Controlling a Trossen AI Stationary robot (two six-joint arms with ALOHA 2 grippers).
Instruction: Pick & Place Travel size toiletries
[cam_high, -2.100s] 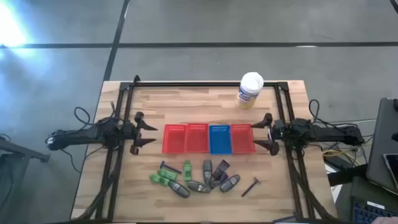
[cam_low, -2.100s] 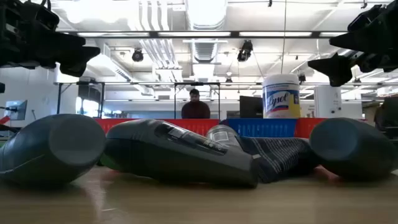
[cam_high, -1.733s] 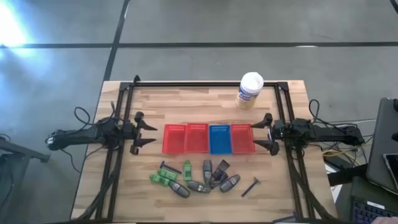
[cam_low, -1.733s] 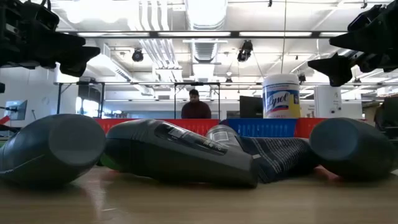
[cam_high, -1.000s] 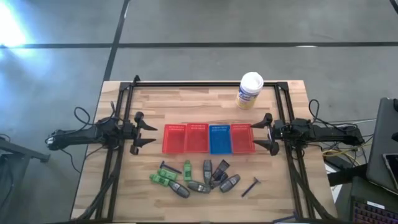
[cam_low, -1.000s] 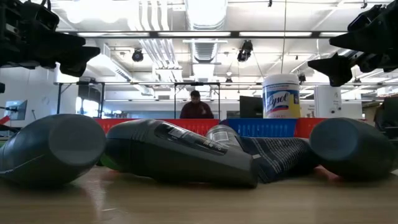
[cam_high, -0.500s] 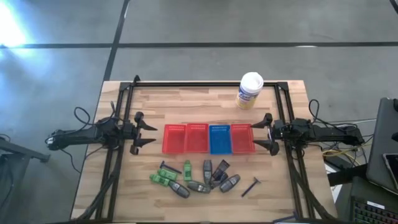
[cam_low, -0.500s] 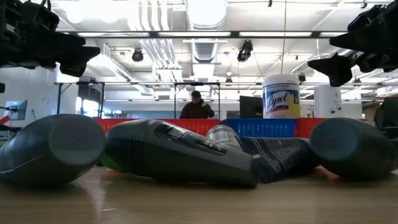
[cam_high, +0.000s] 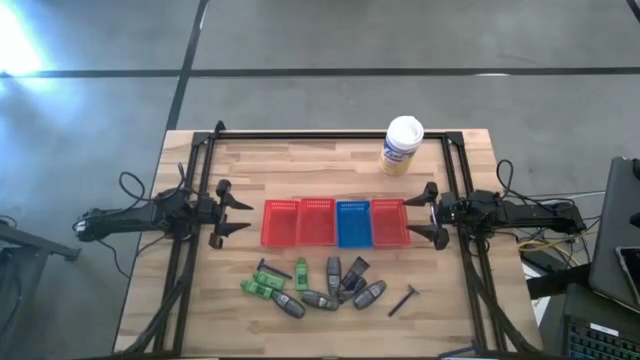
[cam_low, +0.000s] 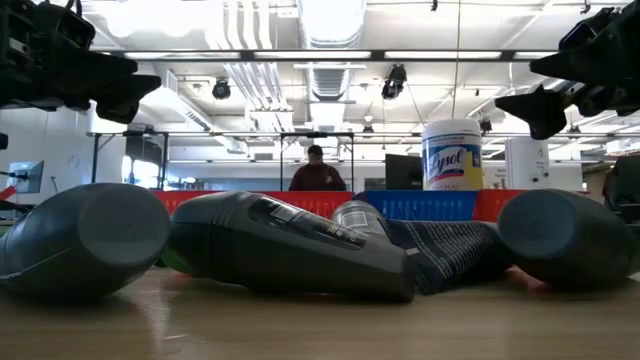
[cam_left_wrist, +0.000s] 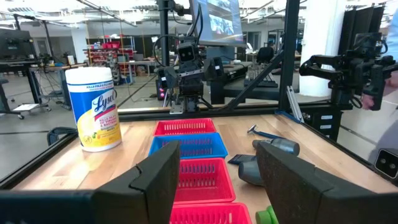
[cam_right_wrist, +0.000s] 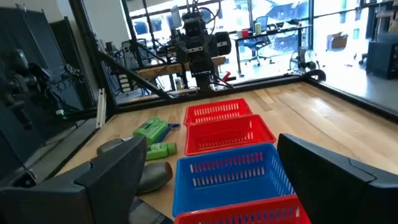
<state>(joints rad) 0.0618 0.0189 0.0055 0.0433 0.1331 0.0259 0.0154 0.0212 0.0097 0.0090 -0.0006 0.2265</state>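
Green, grey and purple travel toiletries (cam_high: 318, 286) lie clustered at the near edge of the wooden table (cam_high: 300, 165), unmoved over the last two seconds; the task seems unstarted. Smooth oval tubes (cam_low: 290, 245) contrast with four mesh baskets (cam_high: 336, 222) just beyond. Left gripper (cam_high: 236, 214) and right gripper (cam_high: 428, 215) flank the baskets, fingers spread, empty. Only a distant person (cam_low: 316, 171) shifts.

Bright overhead lighting (near objects blurred).
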